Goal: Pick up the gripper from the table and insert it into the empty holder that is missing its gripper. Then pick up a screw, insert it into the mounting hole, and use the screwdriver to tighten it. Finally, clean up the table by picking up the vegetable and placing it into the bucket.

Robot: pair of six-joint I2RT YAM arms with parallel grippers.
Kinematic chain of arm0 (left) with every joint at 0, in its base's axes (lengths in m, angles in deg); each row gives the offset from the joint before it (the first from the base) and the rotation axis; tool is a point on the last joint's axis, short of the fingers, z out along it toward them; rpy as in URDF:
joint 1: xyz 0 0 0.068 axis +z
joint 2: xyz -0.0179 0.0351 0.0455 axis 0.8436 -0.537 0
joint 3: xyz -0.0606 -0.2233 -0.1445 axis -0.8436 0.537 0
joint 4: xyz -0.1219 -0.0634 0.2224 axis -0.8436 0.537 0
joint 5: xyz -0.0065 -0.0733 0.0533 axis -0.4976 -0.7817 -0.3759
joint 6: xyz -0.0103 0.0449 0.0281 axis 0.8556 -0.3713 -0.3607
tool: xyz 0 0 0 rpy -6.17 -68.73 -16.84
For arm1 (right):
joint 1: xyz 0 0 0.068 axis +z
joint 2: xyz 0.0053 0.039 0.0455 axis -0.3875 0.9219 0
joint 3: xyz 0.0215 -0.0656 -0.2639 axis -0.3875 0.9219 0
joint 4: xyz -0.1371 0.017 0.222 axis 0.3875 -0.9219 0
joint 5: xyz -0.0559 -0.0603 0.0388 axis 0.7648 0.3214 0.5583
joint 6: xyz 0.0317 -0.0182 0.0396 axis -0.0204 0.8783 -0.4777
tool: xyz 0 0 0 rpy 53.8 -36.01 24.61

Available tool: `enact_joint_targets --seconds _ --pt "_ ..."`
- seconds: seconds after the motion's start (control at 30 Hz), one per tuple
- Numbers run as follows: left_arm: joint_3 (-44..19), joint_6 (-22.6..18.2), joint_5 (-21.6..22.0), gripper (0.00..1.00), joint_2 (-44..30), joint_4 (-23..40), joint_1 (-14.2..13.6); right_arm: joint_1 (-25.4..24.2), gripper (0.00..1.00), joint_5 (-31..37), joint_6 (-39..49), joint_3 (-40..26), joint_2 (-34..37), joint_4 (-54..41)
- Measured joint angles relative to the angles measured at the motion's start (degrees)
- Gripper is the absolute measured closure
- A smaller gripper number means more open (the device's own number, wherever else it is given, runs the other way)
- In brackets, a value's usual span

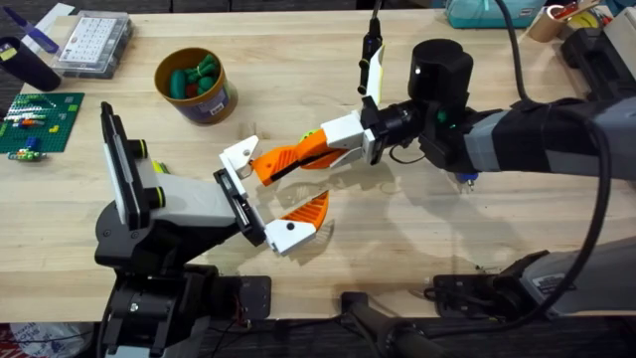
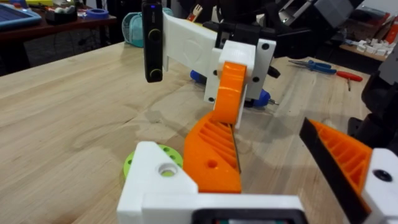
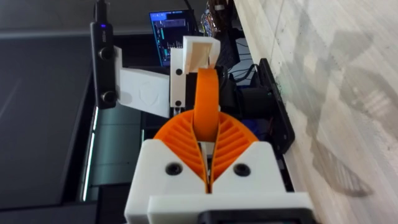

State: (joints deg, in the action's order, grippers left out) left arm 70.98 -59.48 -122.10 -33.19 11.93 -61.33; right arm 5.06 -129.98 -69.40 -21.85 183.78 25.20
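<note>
bucket (image 1: 193, 86) far left on table (image 1: 397, 234), grippers meeting mid-table, right of bucket

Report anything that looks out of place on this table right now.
The right end effector is shut on the orange finger of the open left end effector, above the table. One arm gripping the other's finger, a loose part being fitted into its holder, is not odd.

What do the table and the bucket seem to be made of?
The table: light wood with a smooth, matte finish; plank seams and grain show. The bucket: probably plastic or coated paper, judging by its smooth yellow-tan wall and dark blue-purple band; the look leaves it open.
</note>
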Motion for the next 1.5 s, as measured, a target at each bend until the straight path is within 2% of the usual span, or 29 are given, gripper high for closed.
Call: enact_joint_targets --seconds 0.43,0.7,1.5 --pt "-0.06 0.0 0.61 0.012 0.0 0.44 0.0 -0.02 0.986 -0.35 0.34 0.0 0.0 -0.74" --pt "-0.09 0.02 0.35 0.012 0.0 0.62 0.0 -0.02 0.986 -0.13 -0.56 0.02 0.0 4.78" --pt "-0.11 0.64 0.41 0.012 0.0 0.71 0.04 0.64 0.986 2.31 0.27 0.02 0.55 3.12"
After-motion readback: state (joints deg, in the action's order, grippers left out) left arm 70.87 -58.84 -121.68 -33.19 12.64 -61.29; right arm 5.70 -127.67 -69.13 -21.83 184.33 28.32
